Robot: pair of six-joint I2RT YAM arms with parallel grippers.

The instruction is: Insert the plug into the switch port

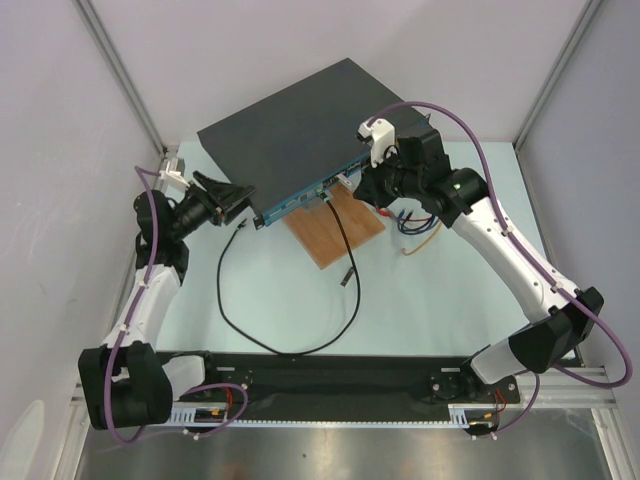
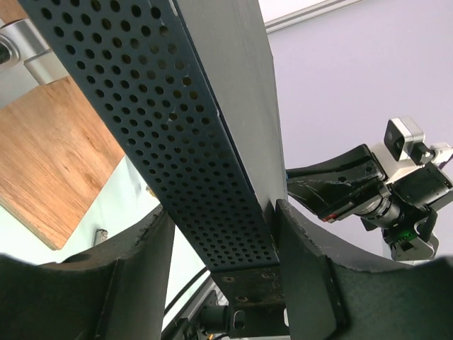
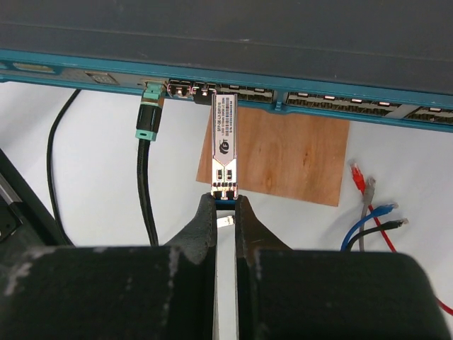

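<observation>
The silver plug (image 3: 225,145) is pinched at its rear end by the right gripper (image 3: 225,205), with its tip set at a port in the teal front of the switch (image 1: 285,140). The switch's perforated side is clamped by the left gripper (image 2: 223,241). A board (image 1: 335,228) is seen just below the front

The switch (image 2: 191,142) shows its perforated black side wall, which runs down between the two dark fingers (image 2: 304,269) of the left tool (image 2: 221,234), one pressed against each side. A wooden board (image 2: 56,156) lies on the pale table (image 2: 120,198) at left. The right tool (image 2: 301,185) shows beyond at right.
</observation>
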